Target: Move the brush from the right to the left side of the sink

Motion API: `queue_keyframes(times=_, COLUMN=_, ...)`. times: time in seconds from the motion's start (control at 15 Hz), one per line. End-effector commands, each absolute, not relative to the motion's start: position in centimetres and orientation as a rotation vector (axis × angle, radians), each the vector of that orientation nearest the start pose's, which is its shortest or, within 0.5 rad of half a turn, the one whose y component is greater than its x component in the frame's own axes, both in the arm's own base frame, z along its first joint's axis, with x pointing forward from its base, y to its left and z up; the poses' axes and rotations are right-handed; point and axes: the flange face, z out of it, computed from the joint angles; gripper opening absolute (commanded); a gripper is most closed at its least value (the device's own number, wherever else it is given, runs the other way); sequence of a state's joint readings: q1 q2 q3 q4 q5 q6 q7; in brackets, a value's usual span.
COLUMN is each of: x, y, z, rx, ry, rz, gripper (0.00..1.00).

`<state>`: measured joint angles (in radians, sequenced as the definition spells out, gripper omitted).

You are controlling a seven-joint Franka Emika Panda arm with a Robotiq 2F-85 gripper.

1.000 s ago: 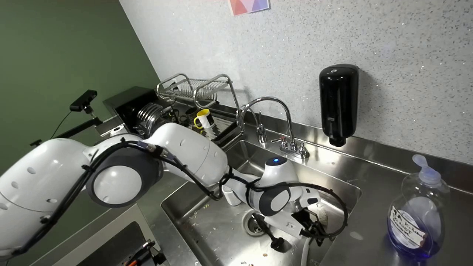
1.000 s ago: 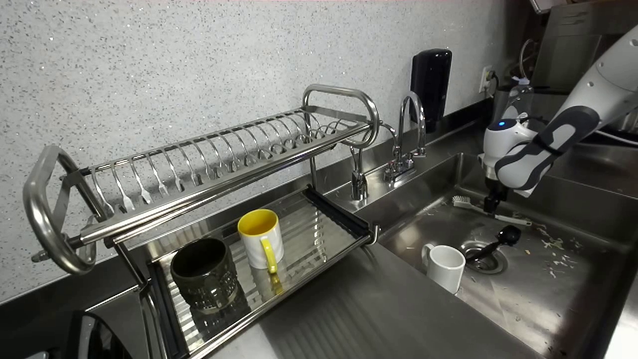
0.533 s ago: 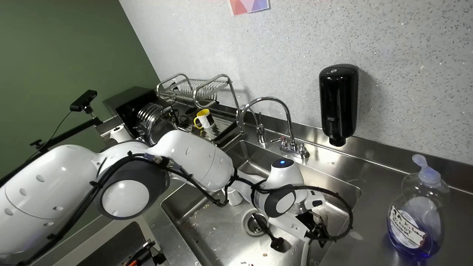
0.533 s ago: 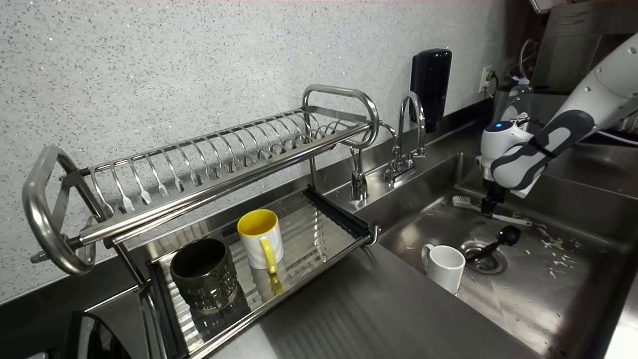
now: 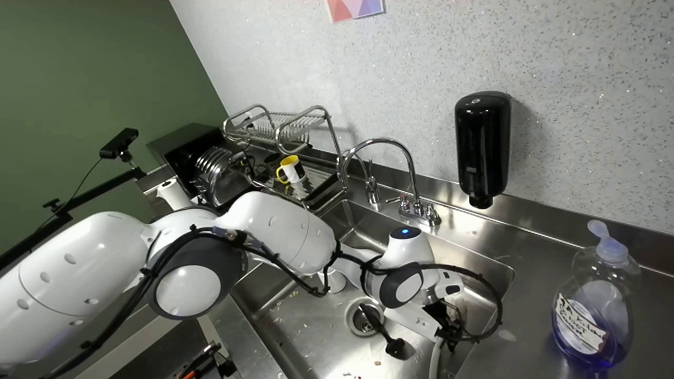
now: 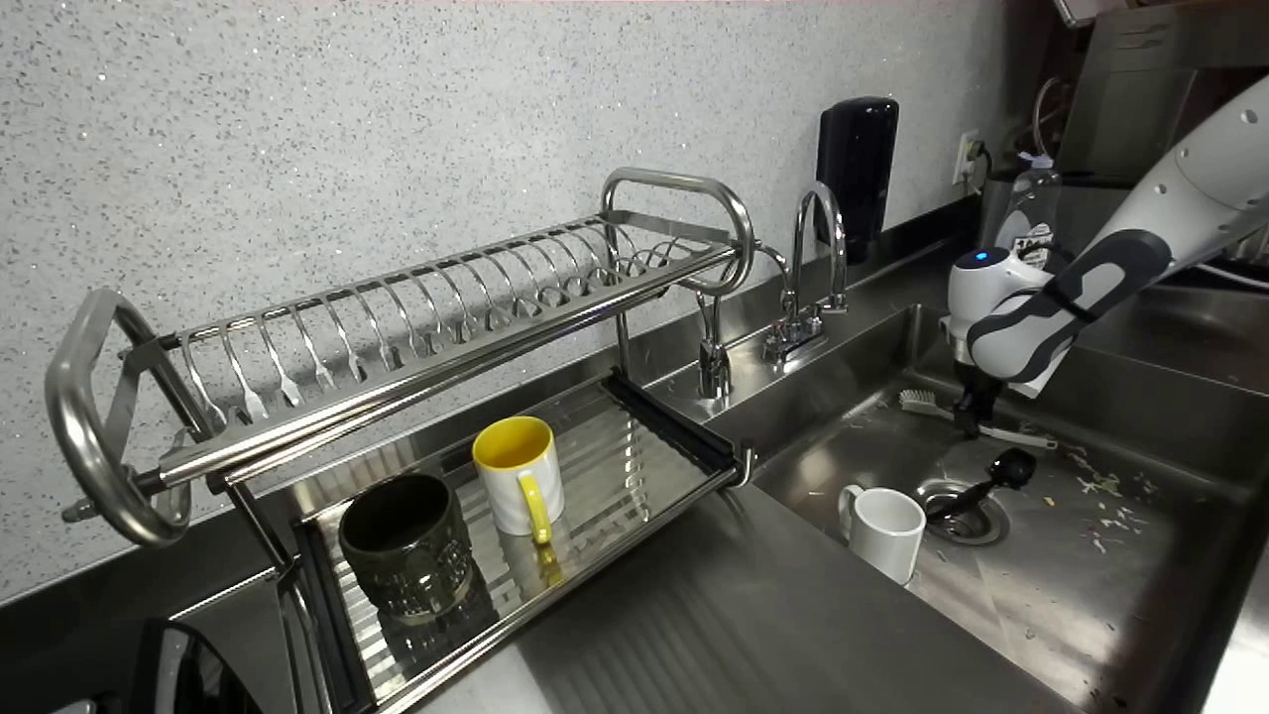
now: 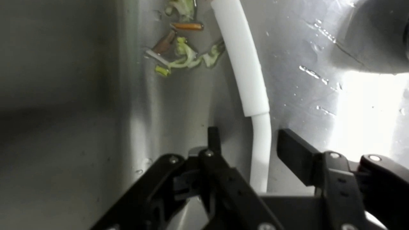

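Note:
The brush, slim and white, lies on the floor of the steel sink (image 6: 1091, 585); its bristle head (image 6: 920, 401) and part of its handle (image 6: 1023, 437) show in an exterior view, the middle being behind my gripper (image 6: 974, 421). From above, in the wrist view, the handle (image 7: 261, 140) runs between the two fingers of my gripper (image 7: 247, 135). A gap shows on each side of it, wider toward the left finger, so the jaws stand partly apart and nothing is gripped. In an exterior view, only the handle end of the brush (image 5: 435, 358) shows plainly below the hand.
A black utensil (image 6: 1009, 468) lies across the drain (image 6: 977, 526), close to the brush. Beside the drain stands a white mug (image 6: 885, 535). Food scraps (image 7: 185, 51) lie near the sink wall. The faucet (image 6: 831, 228) rises behind the basin, and a soap bottle (image 5: 595, 305) stands on the counter.
My gripper has shifted a little along the brush toward its bristle head and sits slightly lower. Its fingers appear closer together than before. The brush has not moved.

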<state>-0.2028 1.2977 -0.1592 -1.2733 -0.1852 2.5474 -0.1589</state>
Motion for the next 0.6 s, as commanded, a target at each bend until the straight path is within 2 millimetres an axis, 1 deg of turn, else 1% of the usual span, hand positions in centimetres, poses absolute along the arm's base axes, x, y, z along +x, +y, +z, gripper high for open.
queue_keyframes(times=0.0, x=66.1, y=-22.5, z=-4.5, rx=-3.366, ry=-0.131, rz=0.174, gripper=0.22)
queue_keyframes(times=0.07, x=66.2, y=-22.5, z=-4.5, rx=-3.368, ry=-0.129, rz=0.174, gripper=0.13)
queue_keyframes(times=0.2, x=66.2, y=-22.3, z=-4.5, rx=-3.37, ry=-0.128, rz=0.174, gripper=0.0)
queue_keyframes(times=0.27, x=66.3, y=-22.2, z=-4.4, rx=-3.372, ry=-0.128, rz=0.172, gripper=0.0)
queue_keyframes(times=0.33, x=66.3, y=-22.1, z=-4.2, rx=-3.376, ry=-0.123, rz=0.172, gripper=0.04)
queue_keyframes(times=0.4, x=66.2, y=-21.8, z=-3.9, rx=-3.38, ry=-0.128, rz=0.163, gripper=0.03)
queue_keyframes(times=0.53, x=65.2, y=-21.0, z=-2.3, rx=-3.38, ry=-0.167, rz=0.108, gripper=0.04)
